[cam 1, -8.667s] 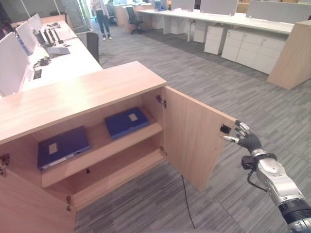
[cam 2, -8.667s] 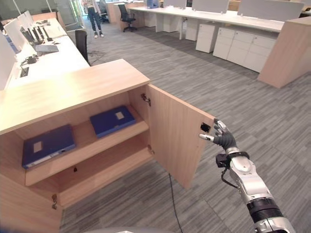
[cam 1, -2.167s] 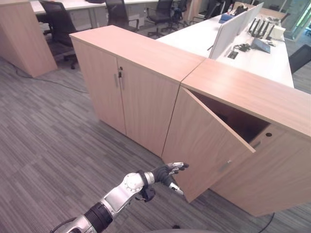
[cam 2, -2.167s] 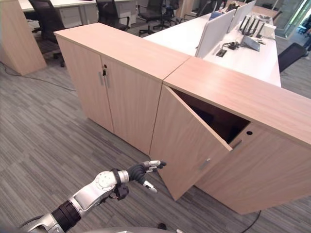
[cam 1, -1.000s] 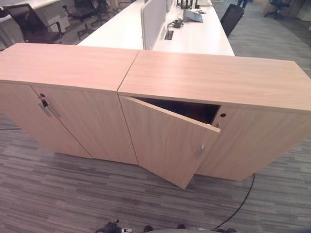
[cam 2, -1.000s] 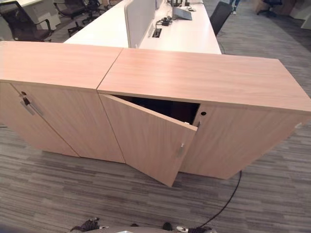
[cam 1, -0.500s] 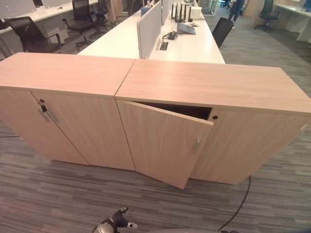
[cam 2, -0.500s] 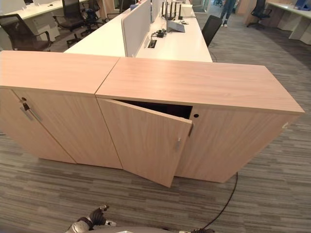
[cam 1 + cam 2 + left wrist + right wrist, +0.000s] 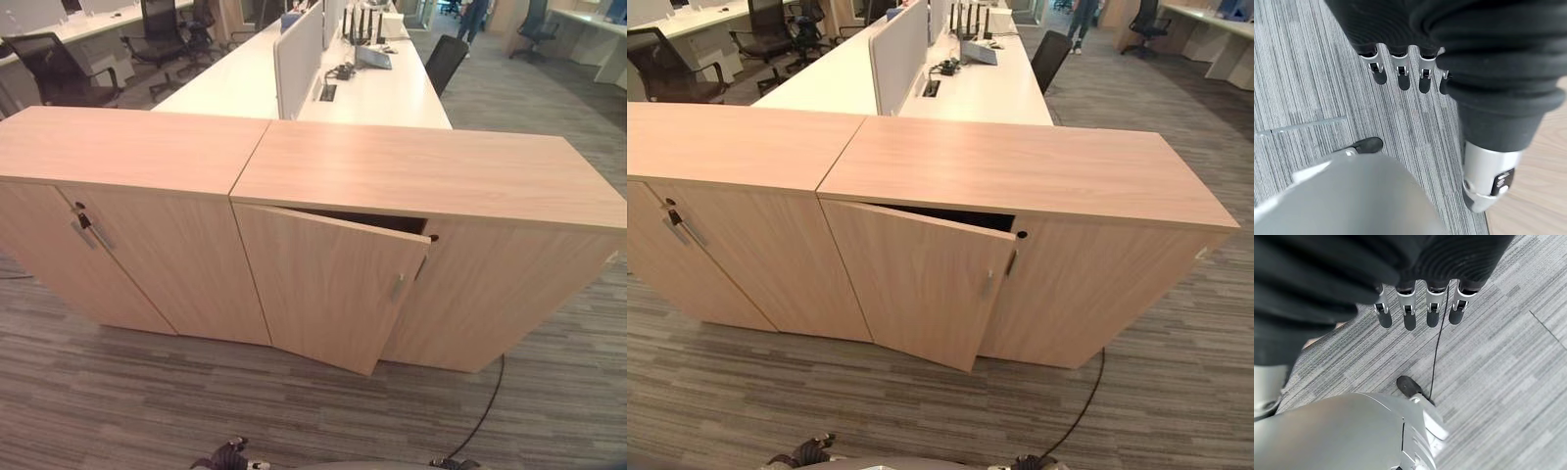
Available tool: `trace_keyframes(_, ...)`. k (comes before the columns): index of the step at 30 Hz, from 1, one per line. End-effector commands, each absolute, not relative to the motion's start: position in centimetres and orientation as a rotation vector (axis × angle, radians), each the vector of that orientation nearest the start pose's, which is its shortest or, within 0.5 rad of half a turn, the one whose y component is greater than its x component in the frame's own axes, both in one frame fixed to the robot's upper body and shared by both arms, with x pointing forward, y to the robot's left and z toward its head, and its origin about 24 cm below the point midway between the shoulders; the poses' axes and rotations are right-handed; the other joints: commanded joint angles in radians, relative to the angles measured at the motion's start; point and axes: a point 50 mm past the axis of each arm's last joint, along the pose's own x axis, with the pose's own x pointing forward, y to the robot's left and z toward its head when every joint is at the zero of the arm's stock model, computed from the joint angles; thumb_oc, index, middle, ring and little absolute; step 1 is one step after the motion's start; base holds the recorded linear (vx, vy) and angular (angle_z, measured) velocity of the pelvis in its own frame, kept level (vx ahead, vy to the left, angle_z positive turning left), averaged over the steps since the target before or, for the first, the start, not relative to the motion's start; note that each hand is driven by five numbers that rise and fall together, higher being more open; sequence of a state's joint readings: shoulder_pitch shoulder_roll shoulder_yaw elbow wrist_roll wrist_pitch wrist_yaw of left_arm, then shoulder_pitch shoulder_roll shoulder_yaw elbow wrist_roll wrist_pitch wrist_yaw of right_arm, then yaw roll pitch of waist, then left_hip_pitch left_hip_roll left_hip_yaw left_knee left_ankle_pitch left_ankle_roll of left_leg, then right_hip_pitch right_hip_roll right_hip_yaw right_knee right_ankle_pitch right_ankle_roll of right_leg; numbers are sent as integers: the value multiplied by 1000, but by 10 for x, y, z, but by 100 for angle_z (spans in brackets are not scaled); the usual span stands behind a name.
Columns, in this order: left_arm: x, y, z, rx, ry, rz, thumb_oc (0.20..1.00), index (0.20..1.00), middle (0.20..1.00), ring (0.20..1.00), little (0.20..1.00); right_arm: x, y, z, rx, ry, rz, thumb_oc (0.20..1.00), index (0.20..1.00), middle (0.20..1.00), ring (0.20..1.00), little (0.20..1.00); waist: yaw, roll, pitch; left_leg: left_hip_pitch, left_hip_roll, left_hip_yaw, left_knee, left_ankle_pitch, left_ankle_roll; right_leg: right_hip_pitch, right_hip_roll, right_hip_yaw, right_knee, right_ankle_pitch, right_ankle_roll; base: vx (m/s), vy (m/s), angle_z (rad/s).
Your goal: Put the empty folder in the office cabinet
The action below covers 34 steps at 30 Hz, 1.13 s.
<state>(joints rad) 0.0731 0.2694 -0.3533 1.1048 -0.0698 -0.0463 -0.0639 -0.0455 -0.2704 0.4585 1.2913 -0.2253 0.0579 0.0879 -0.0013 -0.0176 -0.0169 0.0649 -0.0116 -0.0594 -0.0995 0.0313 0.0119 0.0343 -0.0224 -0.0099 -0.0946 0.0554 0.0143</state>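
Note:
The office cabinet [image 9: 421,176] of light wood stands before me. Its left door [image 9: 323,289] hangs ajar by a narrow gap, with a dark interior behind it, and the right door [image 9: 509,294] is flush. My left hand [image 9: 1402,73] hangs low over the grey carpet with straight fingers and holds nothing; it peeks in at the lower edge of the left eye view [image 9: 227,458]. My right hand [image 9: 1409,311] hangs the same way, open and empty, over the carpet.
A second cabinet [image 9: 127,147] with both doors flush adjoins on the left, a key in its lock [image 9: 82,220]. Behind both runs a long white desk [image 9: 382,83] with a divider screen. Black office chairs [image 9: 49,64] stand at the far left. Carpet floor stretches in front.
The ajar door has swung nearer to the cabinet front, so the gap is narrower. My left hand is still low at the bottom edge. The view has shifted slightly.

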Motion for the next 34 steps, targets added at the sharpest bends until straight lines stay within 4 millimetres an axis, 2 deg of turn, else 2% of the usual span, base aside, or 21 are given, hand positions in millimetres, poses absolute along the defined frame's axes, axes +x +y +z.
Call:
trace_keyframes(1, 103, 205, -159, 300, 1110, -192, 1000, 1000, 1000, 1000, 1000, 80, -234, -165, -718, 1358, 427, 1000, 1000, 1000, 1000, 1000, -13, -7, 14, -18, -27, -32, 12, -77, 8, 56, -19, -22, 7, -100, 78, 0, 0, 0)
trace_keyframes(5, 107, 202, -157, 335, 1091, -240, 1000, 1000, 1000, 1000, 1000, 80, -234, -165, -713, 1351, 423, 1000, 1000, 1000, 1000, 1000, -15, -3, 16, -15, -28, -31, 12, -79, 10, 58, -19, -20, 7, -102, 78, 0, 0, 0)
trace_keyframes(34, 103, 199, -160, 343, 1120, -269, 1000, 1000, 1000, 1000, 1000, 74, -235, -166, -711, 1358, 430, 1000, 1000, 1000, 1000, 1000, -23, -2, 17, -3, -27, -19, 12, -90, 12, 63, -19, -17, 7, -104, 77, 0, 0, 0)
